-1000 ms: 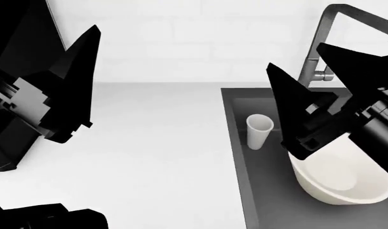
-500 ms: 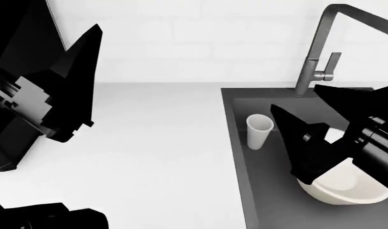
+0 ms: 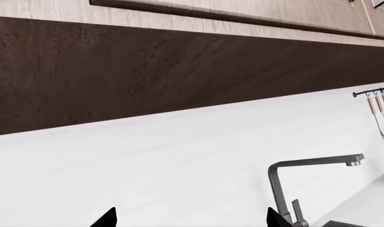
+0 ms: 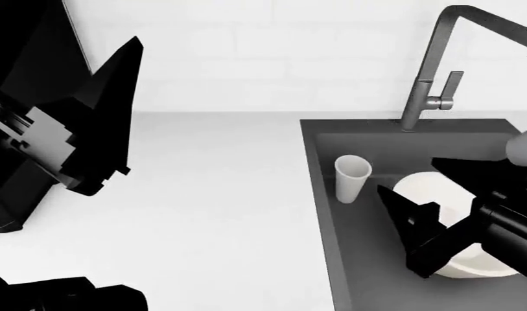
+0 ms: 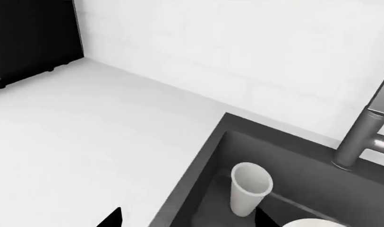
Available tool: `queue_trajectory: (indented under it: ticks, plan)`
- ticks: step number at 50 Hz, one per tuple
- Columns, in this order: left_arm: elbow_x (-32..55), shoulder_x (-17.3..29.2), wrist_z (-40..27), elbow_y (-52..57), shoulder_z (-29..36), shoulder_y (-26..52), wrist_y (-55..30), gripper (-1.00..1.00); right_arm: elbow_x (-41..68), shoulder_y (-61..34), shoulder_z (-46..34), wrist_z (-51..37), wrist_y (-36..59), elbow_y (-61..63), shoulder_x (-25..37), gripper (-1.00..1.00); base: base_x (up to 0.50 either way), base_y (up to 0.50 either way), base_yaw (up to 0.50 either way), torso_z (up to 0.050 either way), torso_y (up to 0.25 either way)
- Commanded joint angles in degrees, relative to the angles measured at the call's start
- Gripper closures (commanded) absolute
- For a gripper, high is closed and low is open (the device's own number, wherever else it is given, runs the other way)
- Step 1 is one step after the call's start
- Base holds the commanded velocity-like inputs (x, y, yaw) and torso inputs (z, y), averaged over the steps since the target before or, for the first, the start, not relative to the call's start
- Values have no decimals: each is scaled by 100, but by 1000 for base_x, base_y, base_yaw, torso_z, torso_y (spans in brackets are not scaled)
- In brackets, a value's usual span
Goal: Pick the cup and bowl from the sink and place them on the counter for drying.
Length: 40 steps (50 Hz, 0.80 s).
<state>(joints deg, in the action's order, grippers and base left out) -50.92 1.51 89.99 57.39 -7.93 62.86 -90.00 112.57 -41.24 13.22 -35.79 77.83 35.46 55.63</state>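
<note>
One cup (image 4: 352, 179): small, plain white, tapered, no handle, taller than wide, standing upright with its mouth open and nothing visible inside. One bowl (image 4: 436, 194): cream-white, deep, flaring, far wider than the cup, also upright, interior bare where visible. Both inside the sink (image 4: 319, 194), a dark grey matte rectangular basin set into the right part of the counter (image 4: 211, 201); cup near the sink's left wall toward the far side, bowl to its right and nearer, the two just beside each other but apart. Seen again from the right wrist camera: cup (image 5: 249, 188) upright on the basin floor, a sliver of the bowl's rim (image 5: 308, 222) at the frame edge. One tall angular grey faucet (image 4: 432, 71) rising at the sink's far edge, its spout reaching right. Counter smooth, white, flat, stretching left from the sink.

Two grippers. Right gripper (image 4: 441, 194) low over the sink, jaws spread wide on either side of the bowl's rim area, one black finger (image 4: 410, 223) between cup and bowl, clasping nothing; contact with the bowl impossible to confirm. Left gripper (image 4: 94, 123) raised over the counter's left side, well apart from the sink; both dark fingertips shown far apart, so its jaws are spread
</note>
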Motion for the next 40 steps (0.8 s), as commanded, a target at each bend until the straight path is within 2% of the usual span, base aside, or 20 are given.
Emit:
queue_trajectory:
  ticks: [1,18,31,40]
  plan:
    - [-3,-4,0,-3,14,-13,0,-100,133,43,-349,35,187,-50,315,-100,0,0,0,0,0]
    - [-25,-11,0,-63,56,52,0,-100,-27,48,-643,190,332,-201,441,-100,0,0,0,0,0]
    - [18,13,0,-13,18,10,0,-100,-409,-367,-1494,329,707,-655,439,-100,0,0,0,0,0]
    - [47,23,0,-30,5,25,0,-100,-728,-419,-1680,448,740,-856,467,-100,0,0,0,0,0]
